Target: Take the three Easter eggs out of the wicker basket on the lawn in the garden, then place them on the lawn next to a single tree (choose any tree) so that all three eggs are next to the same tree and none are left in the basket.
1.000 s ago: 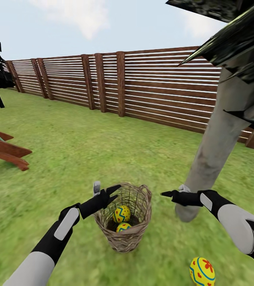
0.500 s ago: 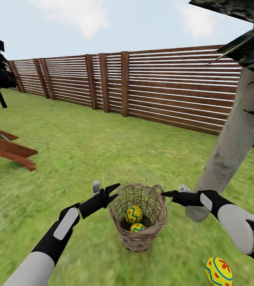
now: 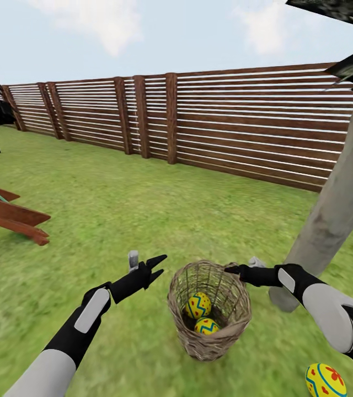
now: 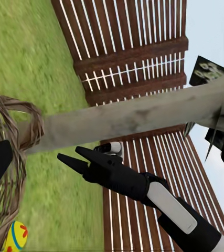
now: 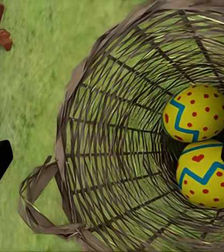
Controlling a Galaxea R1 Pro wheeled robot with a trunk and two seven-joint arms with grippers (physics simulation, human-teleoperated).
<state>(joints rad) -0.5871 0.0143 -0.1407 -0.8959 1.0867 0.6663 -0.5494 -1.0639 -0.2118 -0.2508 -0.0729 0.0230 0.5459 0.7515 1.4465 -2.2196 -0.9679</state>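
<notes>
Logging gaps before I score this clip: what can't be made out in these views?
- Basket floor: head view, hidden by the two eggs and the weave.
- Third egg: head view, cut off by the bottom edge.
- Tree crown: head view, cut off at the top.
- Right gripper: its opening, seen edge-on in head view.

Both arms same build: light grey upper shells, black forearm and wrist sections, pale grey oblong panel on each forearm. Left hand (image 3: pixel 155 267) black, two pointed tapering fingers, small grey block behind them. Right hand (image 3: pixel 233 269) black, pointed tips, small whitish part at wrist.
</notes>
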